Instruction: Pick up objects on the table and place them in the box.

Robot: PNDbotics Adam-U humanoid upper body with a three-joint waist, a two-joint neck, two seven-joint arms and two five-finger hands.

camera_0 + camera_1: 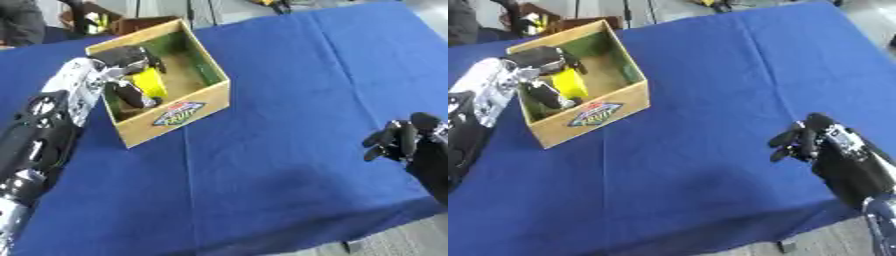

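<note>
Wooden box [210, 95] sat at the far left of the blue counter [289, 100], open side up. My left robot hand [131, 75] reached down inside it, fingers curled around a yellow object [150, 82] whose long axis ran front to back, just above the box floor. My right robot hand [802, 140] hung well apart near the counter's right edge, fingers curled, holding nothing. The right was plainly nearer.

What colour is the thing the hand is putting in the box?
Yellow, best seen in the left eye view.
</note>
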